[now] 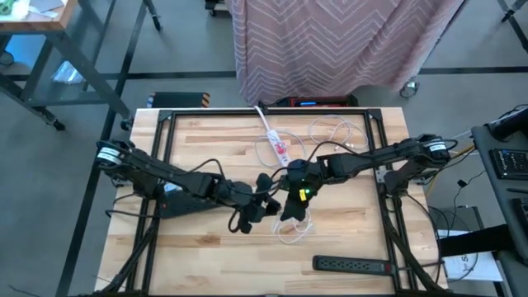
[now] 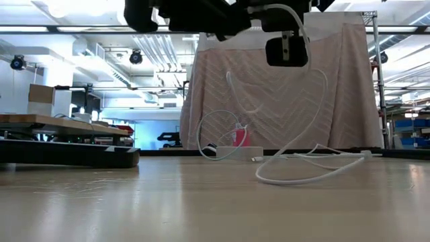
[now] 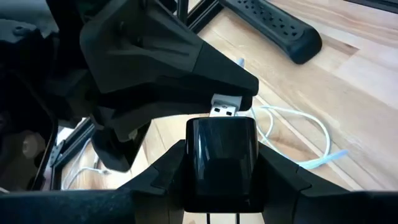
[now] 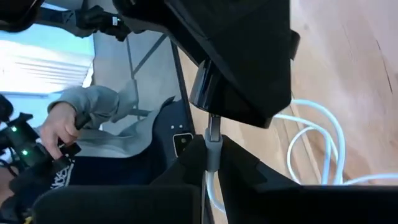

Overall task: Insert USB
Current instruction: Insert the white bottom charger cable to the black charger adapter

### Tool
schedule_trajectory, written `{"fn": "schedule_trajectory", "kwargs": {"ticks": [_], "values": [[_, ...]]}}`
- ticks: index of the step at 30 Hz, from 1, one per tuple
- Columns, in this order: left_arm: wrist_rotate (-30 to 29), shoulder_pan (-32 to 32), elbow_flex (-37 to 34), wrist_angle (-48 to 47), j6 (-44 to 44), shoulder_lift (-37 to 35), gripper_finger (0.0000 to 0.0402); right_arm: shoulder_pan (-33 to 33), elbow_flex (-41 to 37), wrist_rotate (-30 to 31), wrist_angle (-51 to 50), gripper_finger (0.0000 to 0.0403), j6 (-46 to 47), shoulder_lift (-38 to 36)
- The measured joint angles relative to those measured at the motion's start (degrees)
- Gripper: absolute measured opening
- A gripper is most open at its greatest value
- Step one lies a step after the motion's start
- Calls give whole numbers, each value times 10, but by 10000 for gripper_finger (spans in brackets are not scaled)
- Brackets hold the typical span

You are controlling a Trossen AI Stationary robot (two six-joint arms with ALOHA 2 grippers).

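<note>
Both grippers meet above the table's middle. My left gripper [image 1: 266, 203] is shut on a black charger block [image 3: 221, 152]. My right gripper [image 1: 294, 196] is shut on the USB plug [image 4: 213, 149] of a white cable [image 1: 294, 231]. The plug's metal tip [image 3: 224, 112] sits at the block's end face; how deep it goes is hidden. From the plug the cable hangs down, and its loops [image 2: 302, 176] lie on the table. In the low view only the arms' undersides [image 2: 222, 13] show at the top. My left gripper pinches the black charger block by its two opposite sides [image 3: 193, 163] between the two fingers [image 3: 155, 177]. The block is lifted clear of the table, its port face turned toward the right gripper. My right gripper pinches the USB plug's pale housing [image 4: 213, 155] between its two fingers [image 4: 245, 165], just behind the metal tip, which points at the block [image 4: 230, 93]. The plug is lifted clear and the cable trails slack below it.
A black power strip [image 1: 351, 265] lies near the table's near right edge. A white power strip with a red part [image 1: 276, 145] lies toward the far edge, with more white cable [image 1: 338, 132] beside it. A person's hand and grey sleeve [image 4: 68, 121] show beyond the table.
</note>
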Motion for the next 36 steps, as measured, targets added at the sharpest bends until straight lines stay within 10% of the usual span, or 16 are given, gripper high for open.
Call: {"fn": "schedule_trajectory", "kwargs": {"ticks": [25,36], "values": [[-57,-29,12,22,124,28,130,-5,1,-75,5,14,137,20],[-44,-37,12,29,137,27,130,-2,0,-74,19,14,35,20]]}}
